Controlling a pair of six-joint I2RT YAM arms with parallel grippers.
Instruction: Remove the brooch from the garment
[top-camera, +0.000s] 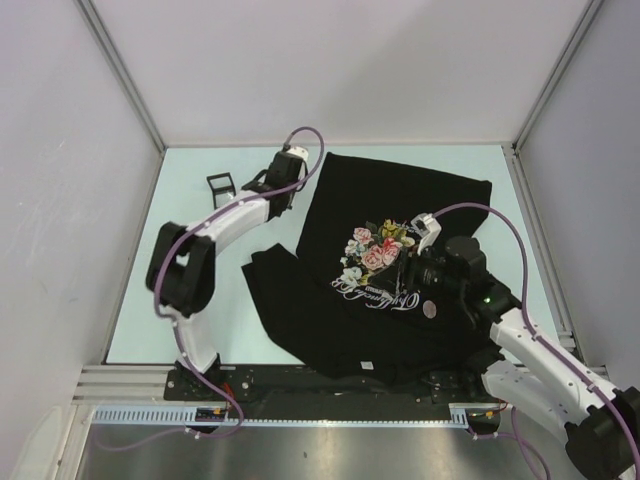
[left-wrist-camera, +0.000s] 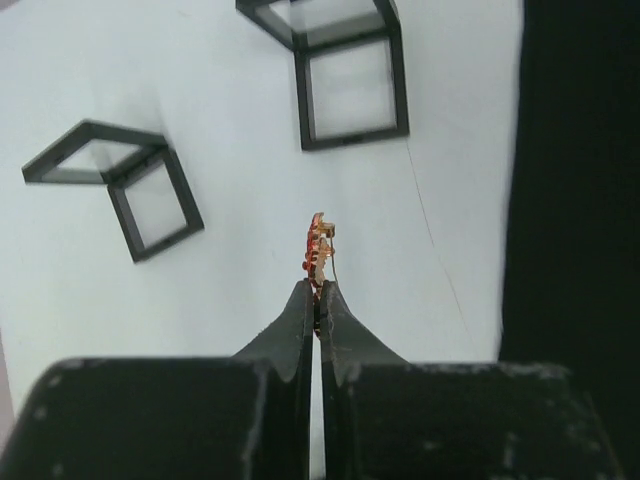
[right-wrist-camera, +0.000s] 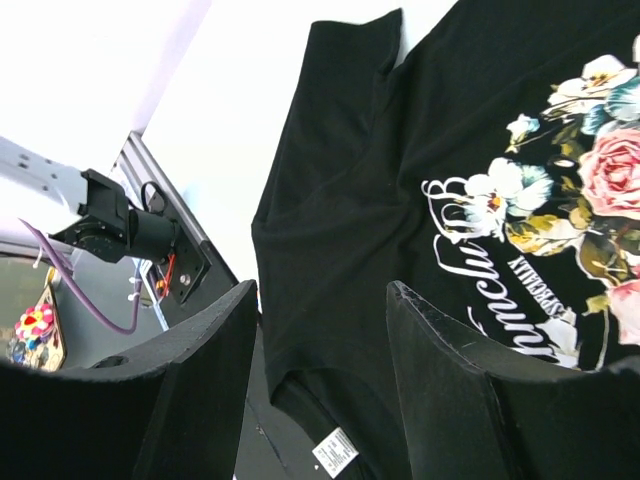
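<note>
Brooch (left-wrist-camera: 318, 243): off the T-shirt (top-camera: 400, 200), held above the bare desk (top-camera: 125, 330) just left of the shirt's edge. It looks red and gold; we cannot resolve finer detail.

Left tool (left-wrist-camera: 317, 295): jaws fully closed, pinching only the brooch's lower edge at the very tips. Most of the piece stands proud of them.

Right tool (right-wrist-camera: 320, 330): jaws partly open, holding nothing, hanging over the shirt's printed lettering.

Risks, as we judge them:
- The grip is thin and on an edge, so a jolt or fast swing could let the brooch pivot or slip out.
- If it drops here, it may land in or against the cube frames below and be awkward to pick up again.
- We cannot see whether the pin is open; if it is, a pass back over the cloth could snag.

Counts:
- Brooch: one.
- T-shirt: one.
- Black open cube frames: two in the left wrist view, one farther (left-wrist-camera: 355, 138), one nearer (left-wrist-camera: 168, 242). The top view shows only one clearly.
- Arms: two.
- Small pale round spot (top-camera: 430, 310) on the shirt: one, unidentified.
</note>
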